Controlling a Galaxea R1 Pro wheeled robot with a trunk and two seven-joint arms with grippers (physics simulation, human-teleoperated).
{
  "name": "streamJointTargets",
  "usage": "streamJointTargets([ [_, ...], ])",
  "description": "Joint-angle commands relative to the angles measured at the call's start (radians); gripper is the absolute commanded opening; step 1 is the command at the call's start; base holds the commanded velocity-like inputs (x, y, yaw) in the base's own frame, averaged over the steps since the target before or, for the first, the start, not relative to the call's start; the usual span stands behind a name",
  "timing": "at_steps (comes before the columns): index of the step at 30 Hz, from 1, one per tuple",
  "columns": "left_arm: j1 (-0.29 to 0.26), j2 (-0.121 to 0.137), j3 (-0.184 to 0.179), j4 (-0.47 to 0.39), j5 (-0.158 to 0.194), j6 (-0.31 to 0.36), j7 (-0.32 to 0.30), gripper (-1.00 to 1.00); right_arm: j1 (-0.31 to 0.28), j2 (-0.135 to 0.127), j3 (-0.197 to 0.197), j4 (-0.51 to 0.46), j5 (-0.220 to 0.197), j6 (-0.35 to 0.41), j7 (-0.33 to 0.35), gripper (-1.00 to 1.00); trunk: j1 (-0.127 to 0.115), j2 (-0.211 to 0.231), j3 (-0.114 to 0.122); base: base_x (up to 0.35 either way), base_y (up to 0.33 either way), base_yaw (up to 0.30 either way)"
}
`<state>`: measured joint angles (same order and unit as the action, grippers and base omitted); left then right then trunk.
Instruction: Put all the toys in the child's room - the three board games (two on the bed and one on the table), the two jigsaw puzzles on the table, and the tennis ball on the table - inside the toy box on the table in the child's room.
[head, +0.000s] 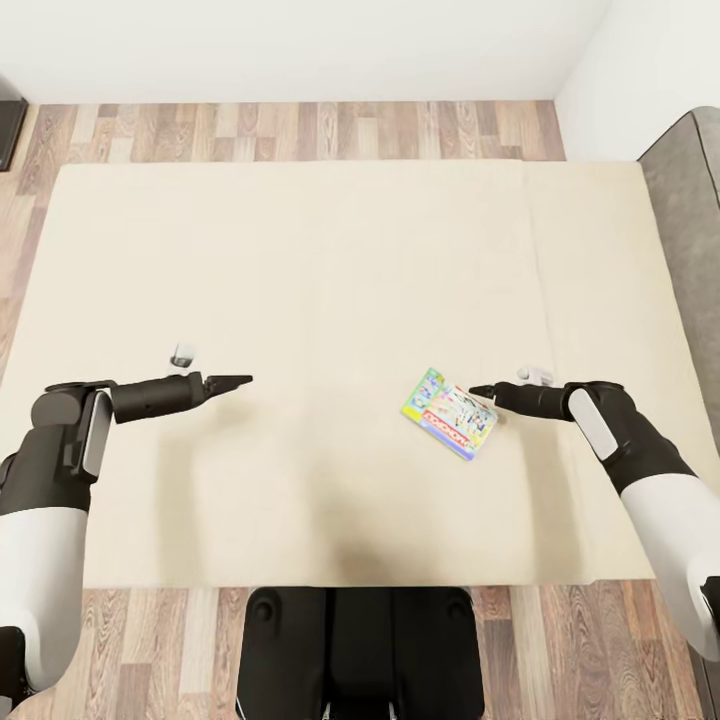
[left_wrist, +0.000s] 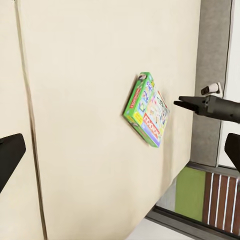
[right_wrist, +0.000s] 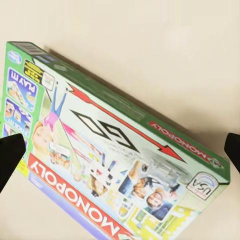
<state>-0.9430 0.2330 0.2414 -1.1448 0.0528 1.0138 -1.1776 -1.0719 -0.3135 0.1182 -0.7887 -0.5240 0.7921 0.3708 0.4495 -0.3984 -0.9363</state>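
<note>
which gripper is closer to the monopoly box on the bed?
Right. The right gripper hovers at the Monopoly box edge, fingers open. The left gripper sits far across the bed.

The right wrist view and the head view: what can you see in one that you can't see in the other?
Only the right wrist view lets you read the board game: MONOPOLY in white on red, a big GO arrow, cartoon people.

Only the head view gives the whole scene: the cream bed, wooden floor, the left hand out over the bed, and the right hand by the game's edge.

Both show the same green box lying flat on the cream bed, not lifted, with the right hand's dark fingertips apart near it.
</note>
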Motion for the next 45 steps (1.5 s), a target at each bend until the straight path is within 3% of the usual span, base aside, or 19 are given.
streamJointTargets([
  [1,0.0,0.001,0.002,-0.001,0.005,0.011,-0.002,1.0,-0.002,-0.001,0.002,-0.001,0.002,0.002,0.003,1.0,0.001,-0.002,-0.003,0.0,0.0,0.0],
  [17,-0.018,0.012,0.011,-0.025,0.016,0.024,-0.023,1.0,-0.004,-0.001,0.0,-0.004,0.002,0.003,0.002,1.0,0.001,-0.002,-0.029,0.0,0.0,0.0],
  [29,-0.04,0.015,0.012,-0.114,0.015,0.031,-0.222,1.0,-0.004,-0.001,0.0,-0.004,0.002,0.001,0.002,1.0,0.001,-0.002,-0.048,0.0,0.0,0.0],
  [45,-0.04,0.023,0.005,-0.121,0.009,0.031,-0.241,1.0,-0.004,-0.001,0.001,-0.004,0.002,0.001,0.002,1.0,0.001,-0.002,-0.069,0.0,0.0,0.0],
])
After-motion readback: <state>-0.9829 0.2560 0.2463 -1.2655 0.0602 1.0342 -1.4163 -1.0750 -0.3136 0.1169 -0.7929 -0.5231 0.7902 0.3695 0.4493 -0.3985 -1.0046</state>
